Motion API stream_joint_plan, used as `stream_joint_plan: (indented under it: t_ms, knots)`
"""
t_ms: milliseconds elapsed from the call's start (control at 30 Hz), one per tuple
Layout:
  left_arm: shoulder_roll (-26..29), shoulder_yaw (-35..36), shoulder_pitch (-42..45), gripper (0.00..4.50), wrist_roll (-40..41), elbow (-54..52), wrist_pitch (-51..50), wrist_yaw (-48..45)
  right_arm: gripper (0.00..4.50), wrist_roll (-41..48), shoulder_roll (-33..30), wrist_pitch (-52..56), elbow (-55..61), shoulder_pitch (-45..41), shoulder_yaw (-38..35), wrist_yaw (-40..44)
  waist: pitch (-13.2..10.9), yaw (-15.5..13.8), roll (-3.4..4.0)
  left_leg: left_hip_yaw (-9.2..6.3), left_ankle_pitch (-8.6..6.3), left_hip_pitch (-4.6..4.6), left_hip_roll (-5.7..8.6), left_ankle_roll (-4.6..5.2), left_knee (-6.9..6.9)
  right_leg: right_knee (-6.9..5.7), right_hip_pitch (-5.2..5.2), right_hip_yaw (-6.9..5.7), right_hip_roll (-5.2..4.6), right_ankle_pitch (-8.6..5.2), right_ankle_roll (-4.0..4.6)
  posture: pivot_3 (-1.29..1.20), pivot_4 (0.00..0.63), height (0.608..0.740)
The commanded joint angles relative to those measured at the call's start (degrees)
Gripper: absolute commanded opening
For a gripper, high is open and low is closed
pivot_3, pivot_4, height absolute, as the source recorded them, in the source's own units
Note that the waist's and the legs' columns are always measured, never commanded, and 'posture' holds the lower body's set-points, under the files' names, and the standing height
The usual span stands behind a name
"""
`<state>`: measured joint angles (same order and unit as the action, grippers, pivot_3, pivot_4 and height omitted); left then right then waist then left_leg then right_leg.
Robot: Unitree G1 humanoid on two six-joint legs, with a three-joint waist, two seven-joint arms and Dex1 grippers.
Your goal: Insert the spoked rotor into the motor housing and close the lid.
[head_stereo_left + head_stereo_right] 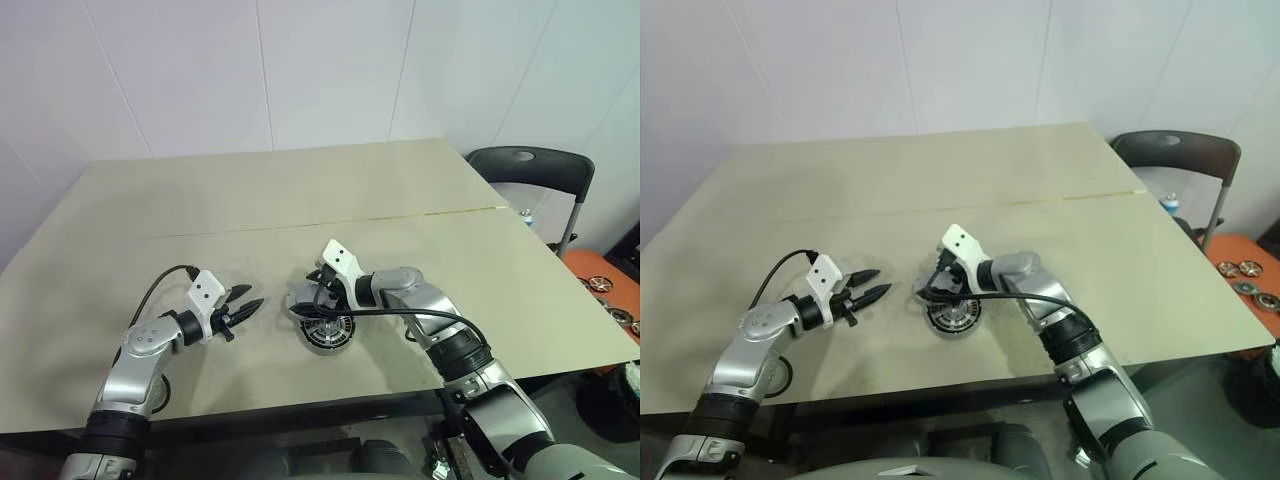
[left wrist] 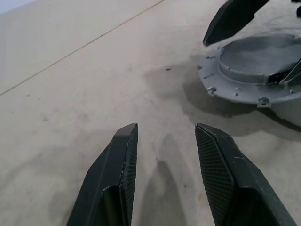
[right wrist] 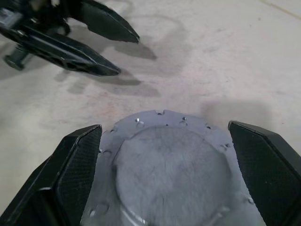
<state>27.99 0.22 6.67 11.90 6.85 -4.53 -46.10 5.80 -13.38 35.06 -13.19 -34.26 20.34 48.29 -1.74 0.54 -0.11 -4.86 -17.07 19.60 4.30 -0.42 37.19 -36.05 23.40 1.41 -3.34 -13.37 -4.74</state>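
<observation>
The grey lid [image 3: 169, 174] with its notched rim lies tilted and partly over the motor housing [image 1: 330, 334], a round dark-rimmed disc with a silver centre near the table's front middle. My right gripper [image 3: 164, 127] stands open around the lid, one finger on each side of its rim; in the left wrist view a gap shows between a fingertip and the rim. To the left my left gripper [image 1: 254, 297] is open and empty, pointing at the lid [image 2: 254, 61] from a short way off. The spoked rotor shows in front of the lid.
The beige table [image 1: 300, 190] has a taped seam across its middle and its front edge close below the housing. A dark chair [image 1: 530, 170] stands off the right rear corner. On the floor at the right is an orange tray [image 1: 600, 275] with round parts.
</observation>
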Motion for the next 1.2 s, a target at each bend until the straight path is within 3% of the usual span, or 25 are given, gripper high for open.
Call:
stream_joint_plan:
  t_ms: [33,167,200,267,433,633,767,900,1200]
  knots:
    - [0.5,0.5,0.6,2.05,0.2,-1.2,0.4,0.0,4.49,-0.6,0.5,-1.9,0.1,-0.8,-0.1,-0.9,0.0,0.1,0.0,0.0,0.0,0.0,0.0,0.0,0.0,0.0,0.0,0.0,0.0,0.0,0.0,0.0,0.0,0.74]
    - [0.6,0.5,0.6,2.05,0.2,-1.3,0.4,0.0,4.49,-0.7,-0.3,-2.5,-0.2,-0.7,-0.2,-0.3,0.0,0.1,0.0,0.0,0.0,0.0,-0.02,0.0,-0.01,-0.01,0.01,-0.01,0.02,0.0,0.0,0.0,0.0,0.74]
    - [0.6,0.5,0.5,2.05,0.2,-1.4,0.3,0.0,4.31,-0.5,-0.6,-2.6,-0.3,-0.7,-0.5,-0.1,0.0,0.1,0.0,0.0,0.0,0.0,-0.02,0.0,-0.01,-0.01,0.01,0.0,0.02,0.0,0.0,0.0,0.0,0.74]
    - [0.6,0.5,0.6,2.05,0.1,-1.3,0.4,0.0,3.88,-0.2,-1.1,-2.5,-0.2,-0.7,-0.8,0.5,0.0,0.0,0.0,0.0,0.0,0.0,-0.01,0.0,-0.01,0.0,0.0,-0.01,0.02,0.0,0.0,0.0,0.0,0.74]
    - [0.4,0.4,0.9,2.05,0.0,-1.1,0.5,0.1,2.2,-0.3,-2.1,-2.5,-0.2,-1.0,-0.8,1.7,0.0,0.1,0.0,0.0,0.0,-0.01,0.0,0.0,0.0,0.02,-0.02,-0.02,0.01,0.0,0.0,0.0,0.0,0.74]
    - [0.4,0.4,0.9,2.05,0.0,-0.9,0.5,0.2,2.2,0.9,-1.3,-2.1,-0.7,-1.5,-2.5,1.4,0.0,0.1,0.0,0.0,0.0,-0.02,-0.02,0.0,-0.01,0.01,-0.02,-0.02,0.02,-0.01,0.0,0.0,0.0,0.74]
    - [0.5,0.4,0.9,2.05,-0.2,-0.6,0.7,0.2,3.1,1.7,-1.3,-0.6,-0.2,-2.5,-3.6,1.2,0.0,0.1,0.0,-0.01,0.0,-0.02,-0.01,0.0,-0.01,0.01,-0.02,-0.02,0.02,0.0,0.0,0.0,0.0,0.74]
    - [0.5,0.5,1.0,2.05,-0.2,-0.3,0.7,0.3,4.46,3.1,-0.9,4.8,0.3,-2.5,-4.2,1.3,0.0,0.1,0.0,-0.01,0.0,-0.02,-0.02,0.0,-0.03,0.02,-0.02,-0.01,0.02,-0.01,0.0,0.0,0.0,0.74]
    - [0.4,0.7,0.8,2.05,-0.3,-0.8,1.1,0.8,4.46,6.2,1.1,12.3,0.4,0.0,-6.1,-1.2,0.0,0.1,0.01,-0.01,0.0,-0.01,-0.02,0.0,-0.06,0.04,0.0,0.0,0.01,-0.01,0.0,0.0,0.0,0.74]
